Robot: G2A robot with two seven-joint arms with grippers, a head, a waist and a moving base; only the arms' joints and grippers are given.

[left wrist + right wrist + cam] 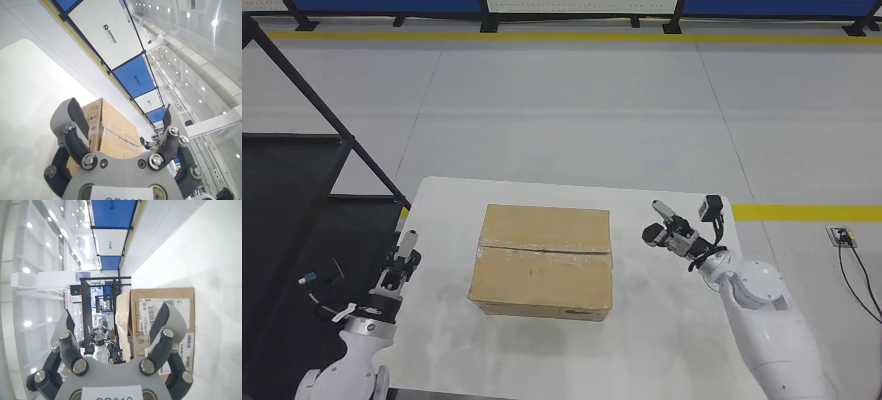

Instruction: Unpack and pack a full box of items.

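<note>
1. A closed cardboard box (542, 262) sits flat near the middle of the white worktop (662, 330). Its two top flaps are shut and meet in a seam (542, 250) that runs along its length
2. The left gripper (408, 240) is at the worktop's left edge, well apart from the box and aimed roughly toward it
3. In the left wrist view the left gripper (121, 111) has its jaws spread wide with nothing held between them. The box (121, 128) stands beyond them on the worktop (28, 85), with printed handling symbols (93, 117) on the end that faces this gripper and clear tape (121, 137) over the seam
4. The right gripper (654, 222) is by the right part of the worktop, near the box's far right corner and not touching it
5. In the right wrist view the right gripper (115, 311) also has its jaws wide apart and carries nothing. The box (160, 292) lies ahead of it on the worktop (208, 266), and the end turned toward this gripper bears white labels (151, 306)
6. On the floor (572, 110) around the worktop, a yellow line (802, 212) runs off to the right, and a black frame (302, 90) stands to the left
7. Blue and white panels (582, 6) line the far side of the room
</note>
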